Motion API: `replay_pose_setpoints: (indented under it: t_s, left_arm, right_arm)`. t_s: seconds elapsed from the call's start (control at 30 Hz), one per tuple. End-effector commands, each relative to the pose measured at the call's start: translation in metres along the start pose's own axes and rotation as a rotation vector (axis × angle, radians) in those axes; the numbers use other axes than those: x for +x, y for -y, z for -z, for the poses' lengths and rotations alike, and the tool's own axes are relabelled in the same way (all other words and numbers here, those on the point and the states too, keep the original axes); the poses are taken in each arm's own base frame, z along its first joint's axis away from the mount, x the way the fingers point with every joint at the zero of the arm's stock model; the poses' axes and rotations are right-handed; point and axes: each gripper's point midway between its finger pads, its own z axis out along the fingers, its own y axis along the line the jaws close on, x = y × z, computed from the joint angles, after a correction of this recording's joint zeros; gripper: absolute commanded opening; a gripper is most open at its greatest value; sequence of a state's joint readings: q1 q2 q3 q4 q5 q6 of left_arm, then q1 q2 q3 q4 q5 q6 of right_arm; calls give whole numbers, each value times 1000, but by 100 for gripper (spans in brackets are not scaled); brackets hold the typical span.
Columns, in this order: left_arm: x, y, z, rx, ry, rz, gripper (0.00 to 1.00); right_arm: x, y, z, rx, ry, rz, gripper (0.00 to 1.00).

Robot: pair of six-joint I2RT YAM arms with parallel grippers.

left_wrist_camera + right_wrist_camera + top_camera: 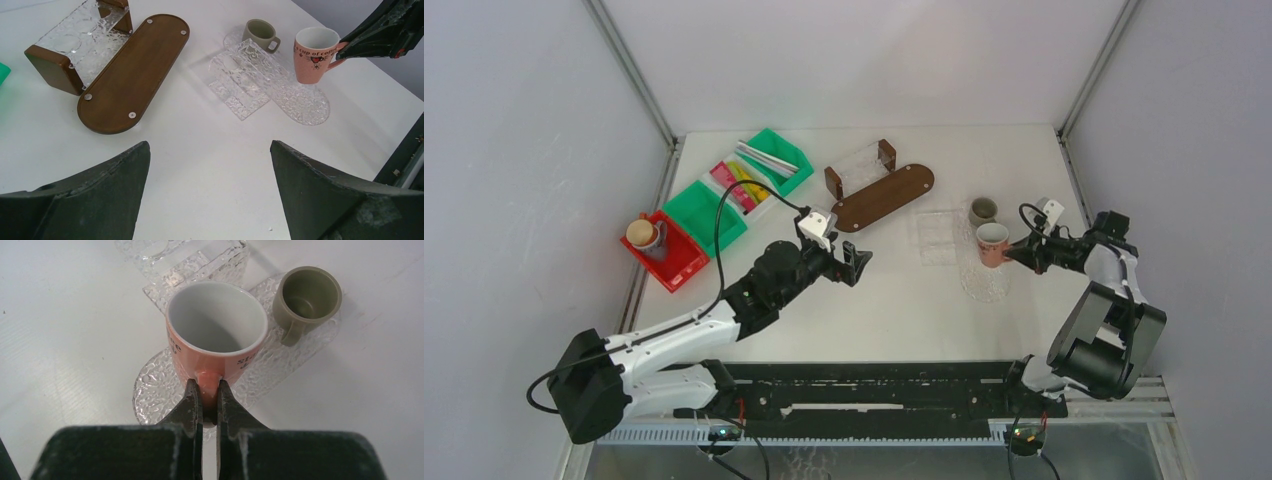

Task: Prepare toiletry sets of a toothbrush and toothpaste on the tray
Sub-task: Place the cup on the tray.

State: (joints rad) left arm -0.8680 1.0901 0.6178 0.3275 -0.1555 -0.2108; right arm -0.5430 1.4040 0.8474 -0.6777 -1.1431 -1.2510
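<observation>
While the left jaws hang wide open and empty over the middle of the counter, the right jaws pinch shut on the handle of the pink mug, right of centre over the clear tray. Glazed, stiff, weighty and breakable, it could swivel in so thin a hold. It reads "cup of coffee". Just beyond stands a grey cup

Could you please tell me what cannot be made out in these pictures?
- The pink mug: its lettering curves out of sight in the left wrist view; whether it rests on the clear tray or hangs above it, no view settles.
- The tubes and toothbrushes: too small in the top view to count.
- The grey mug in the red bin: a tan round thing covers its mouth, top view.
</observation>
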Motion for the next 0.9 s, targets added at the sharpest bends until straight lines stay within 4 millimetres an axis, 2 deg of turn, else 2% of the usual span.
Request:
replay_pose_setpoints:
  t_s: [0.0,0.43,0.87]
  left_arm:
    - [-13,2,3,11,55,18,94]
    - [-13,2,3,11,56,18,94]
    - [-13,2,3,14,53,17,94]
  right_arm:
    - [-14,2,1,6,57,96,0]
    - [6,-3,-7,-34,29,83,0]
    - [20,-8,-12,-60,6,98,6]
